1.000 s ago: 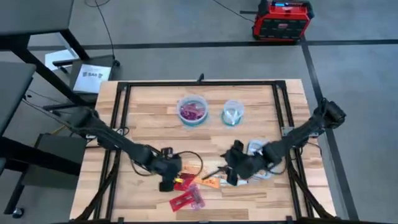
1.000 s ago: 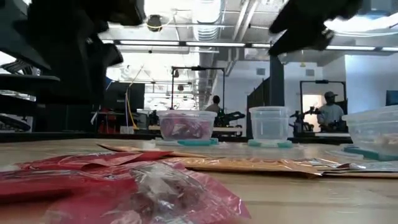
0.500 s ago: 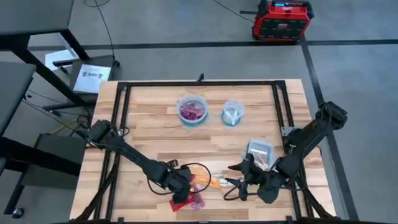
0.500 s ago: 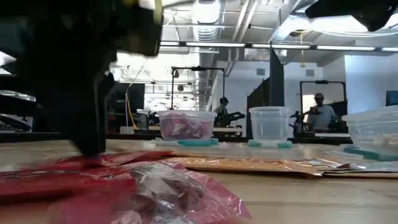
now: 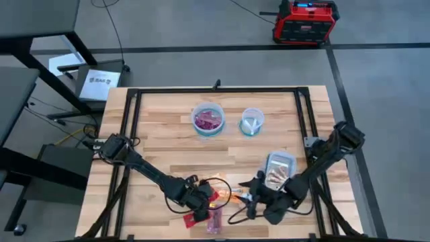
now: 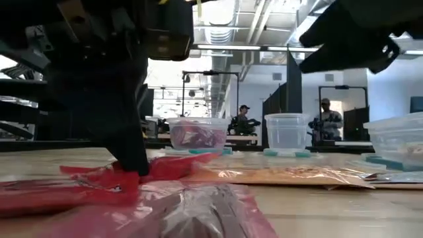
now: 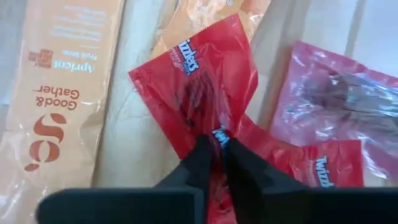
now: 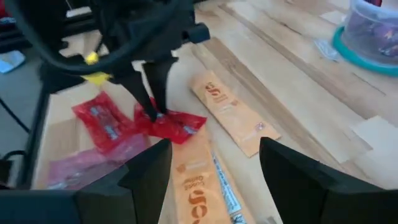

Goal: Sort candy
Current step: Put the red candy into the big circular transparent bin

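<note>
The left claw (image 7: pixel 214 149) is pinched tight on a red candy wrapper (image 7: pixel 199 93) at the front of the desk (image 5: pixel 168 144). Half a second ago that wrapper lay flat; now one end is lifted and the shiny foil is crinkled where the fingers squeeze it. The left arm reaches low and long across the desk from its left side, with the claw pointing down.

The right claw (image 8: pixel 211 168) has its fingers spread wide apart, holding nothing. It has slid a little closer to the left claw and hovers low over the front of the desk.

Next to the pinched candy lie another red wrapper (image 7: pixel 311 174), a see-through pink packet (image 7: pixel 329 106) and flat orange paper packets (image 7: pixel 62 81). Farther back stand a clear round bowl (image 5: pixel 207 119) with purple candy in it and a second clear bowl (image 5: pixel 252 122). A clear tub (image 5: pixel 278 169) sits near the right arm.
</note>
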Tool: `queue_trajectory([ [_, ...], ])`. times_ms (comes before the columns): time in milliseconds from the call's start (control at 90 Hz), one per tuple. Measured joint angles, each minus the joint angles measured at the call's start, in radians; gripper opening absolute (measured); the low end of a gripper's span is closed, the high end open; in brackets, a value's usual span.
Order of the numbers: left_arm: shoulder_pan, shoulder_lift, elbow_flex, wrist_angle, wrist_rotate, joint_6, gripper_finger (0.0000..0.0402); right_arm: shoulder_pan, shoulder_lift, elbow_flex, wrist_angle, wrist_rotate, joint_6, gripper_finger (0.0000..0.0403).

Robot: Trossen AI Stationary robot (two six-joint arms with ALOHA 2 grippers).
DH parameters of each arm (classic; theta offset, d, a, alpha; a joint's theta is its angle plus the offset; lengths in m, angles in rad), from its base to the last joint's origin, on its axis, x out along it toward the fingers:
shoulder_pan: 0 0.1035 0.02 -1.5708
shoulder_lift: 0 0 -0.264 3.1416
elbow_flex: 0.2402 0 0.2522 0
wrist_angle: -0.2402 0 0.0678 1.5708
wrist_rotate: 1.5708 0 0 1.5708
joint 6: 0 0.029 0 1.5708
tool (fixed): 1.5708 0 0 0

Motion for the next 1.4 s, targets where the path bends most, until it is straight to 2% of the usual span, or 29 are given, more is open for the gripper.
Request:
queue_trajectory([
  [233,-0.006,-0.107,-0.009,-0.075,-0.043,0.102,0.0001,-0.02,0.001,0.0,-0.006,-0.033,-0.005,0.0226],
  [344,-0.001,-0.197,0.022,-0.153,-0.099,0.175,0.0002,-0.02,0.001,0.0,-0.019,-0.033,-0.011,0.0226],
  [422,0.02,-0.264,0.051,-0.265,-0.176,0.261,0.0002,-0.02,0.001,0.001,-0.045,-0.033,-0.011,0.0226],
  [533,0.118,-0.357,0.071,-0.346,-0.274,0.437,0.0002,-0.021,0.001,0.001,-0.066,-0.035,-0.01,0.0226],
  [656,0.328,-0.448,0.074,-0.308,-0.288,0.662,0.0002,-0.021,0.001,0.001,-0.074,-0.036,-0.011,0.0226],
  [722,0.461,-0.457,0.074,-0.242,-0.261,0.781,0.0001,-0.026,0.001,0.001,-0.094,-0.036,-0.013,0.0226],
  [789,0.587,-0.457,0.073,-0.179,-0.184,0.873,0.0001,-0.035,0.001,0.001,-0.117,-0.036,-0.033,0.0226],
  [900,0.756,-0.441,0.074,-0.093,0.005,0.929,0.0,-0.057,0.001,0.001,-0.146,-0.036,-0.057,0.0226],
  [956,0.811,-0.425,0.074,-0.078,0.067,0.942,0.0,-0.066,0.001,0.001,-0.161,-0.037,-0.056,0.0226],
  [1144,0.892,-0.391,0.073,-0.067,0.15,1.07,0.0016,-0.101,0.001,0.001,-0.202,-0.102,-0.06,0.0226],
  [1333,0.893,-0.382,0.074,-0.048,0.168,1.15,0.0095,-0.128,0.001,0.001,-0.251,-0.141,-0.063,0.0226],
  [1400,0.887,-0.383,0.079,-0.061,0.146,1.129,0.0126,-0.129,0.001,0.001,-0.25,-0.155,-0.063,0.0226],
])
